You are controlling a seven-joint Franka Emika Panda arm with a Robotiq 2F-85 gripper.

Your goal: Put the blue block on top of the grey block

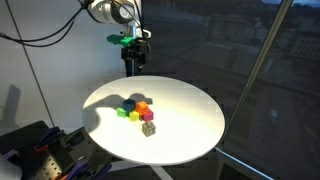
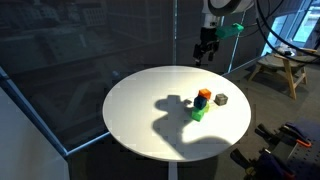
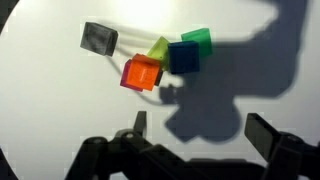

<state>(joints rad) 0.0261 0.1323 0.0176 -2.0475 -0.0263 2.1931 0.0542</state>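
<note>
The blue block [image 3: 183, 56] is a small blue cube in a tight cluster on the round white table [image 1: 190, 125]. It touches a green cube [image 3: 198, 40] and a yellow cube [image 3: 158, 48], and it also shows in an exterior view [image 1: 130, 103]. The grey block [image 3: 98, 38] stands a little apart from the cluster, seen in both exterior views [image 1: 148, 128] [image 2: 221, 100]. My gripper [image 3: 200, 130] is open and empty. It hangs high above the table's edge in both exterior views [image 1: 131, 55] [image 2: 205, 52], well clear of the cubes.
An orange-red cube [image 3: 142, 72] is part of the cluster. The arm casts a dark shadow [image 3: 215, 100] on the table. Glass walls stand around the table. Equipment [image 1: 40, 150] sits beside it, and a wooden stool [image 2: 280, 68] stands behind.
</note>
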